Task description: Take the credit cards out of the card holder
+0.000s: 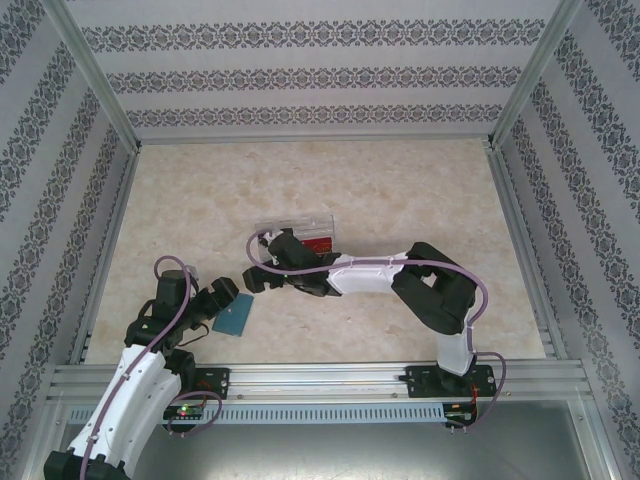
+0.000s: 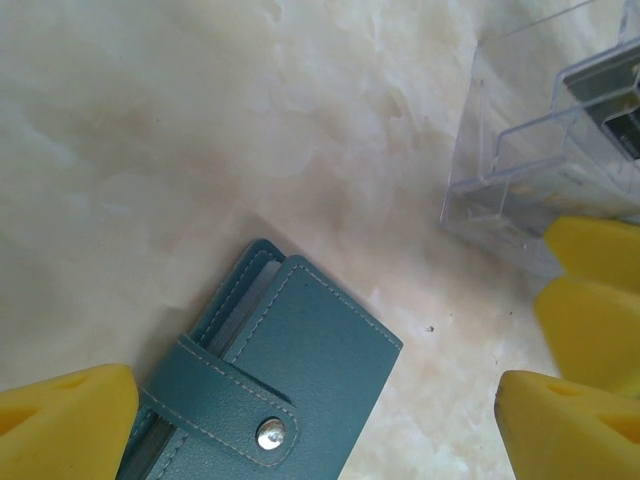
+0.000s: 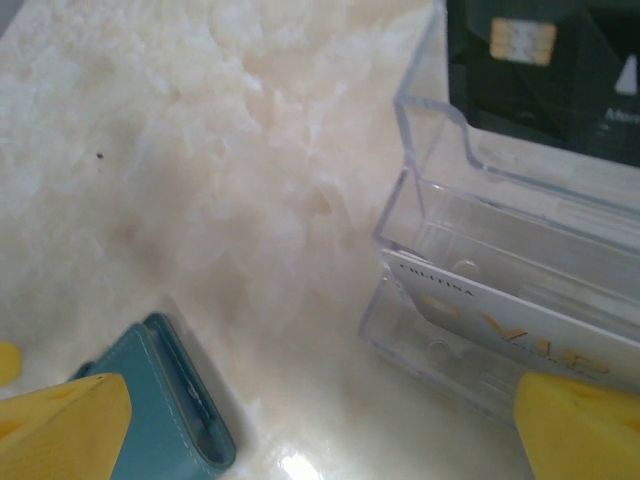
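While the card holder [image 1: 235, 318] lies flat on the table [image 1: 400, 190], folded shut with its strap snapped down, both arms reach in low beside it. It sits near the front left, just in front of the clear tray [image 1: 295, 228]. Blue-grey leaves show at its long edge in the left wrist view.

The left gripper [image 2: 315, 425] is spread wide, its 2 yellow fingers [image 2: 60, 425] at opposite sides of the view with the holder between them. One finger overlaps the strap's end, but I cannot tell whether it touches.

The right gripper [image 3: 320, 430] is spread wide too and holds nothing. One finger is over the holder's corner and the other is in front of the tray. The tray holds a black card [image 3: 540, 70] with a chip, a white card [image 3: 520, 320] with gold lettering and, from above, a red card [image 1: 320, 240].
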`<move>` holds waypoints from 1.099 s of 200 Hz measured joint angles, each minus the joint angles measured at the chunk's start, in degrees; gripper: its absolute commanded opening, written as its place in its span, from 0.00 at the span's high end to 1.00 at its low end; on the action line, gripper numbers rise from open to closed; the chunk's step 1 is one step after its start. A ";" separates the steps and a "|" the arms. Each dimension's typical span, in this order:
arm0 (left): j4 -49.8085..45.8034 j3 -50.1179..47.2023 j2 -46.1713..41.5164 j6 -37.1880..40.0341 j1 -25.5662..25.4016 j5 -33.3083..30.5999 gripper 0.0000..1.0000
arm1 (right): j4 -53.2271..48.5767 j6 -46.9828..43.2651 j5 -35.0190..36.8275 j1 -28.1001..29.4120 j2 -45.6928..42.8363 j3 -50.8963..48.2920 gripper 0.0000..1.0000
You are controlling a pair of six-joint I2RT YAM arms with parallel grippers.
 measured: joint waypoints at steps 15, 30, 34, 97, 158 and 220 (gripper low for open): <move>0.00 -0.07 -0.24 0.00 0.00 0.11 0.07 | 0.00 -0.39 0.00 -0.46 0.39 1.33 0.02; 0.02 -0.07 -0.39 0.00 0.00 0.13 0.07 | -0.11 -0.59 0.00 -0.83 1.01 2.56 0.02; 0.00 -0.07 -0.39 0.00 0.00 0.13 0.07 | -0.24 -0.70 0.00 -0.96 1.22 2.91 0.02; 0.00 -0.09 -0.39 0.00 0.00 0.15 0.07 | -0.17 -0.85 -0.52 -1.33 2.16 3.61 0.02; 0.00 -0.09 -0.46 0.00 0.00 0.35 0.07 | -0.33 -0.90 -0.98 0.26 1.05 1.09 0.02; 0.04 -1.07 -1.14 -0.02 0.00 2.58 0.14 | -0.70 -1.81 1.01 1.86 -10.64 -4.22 0.02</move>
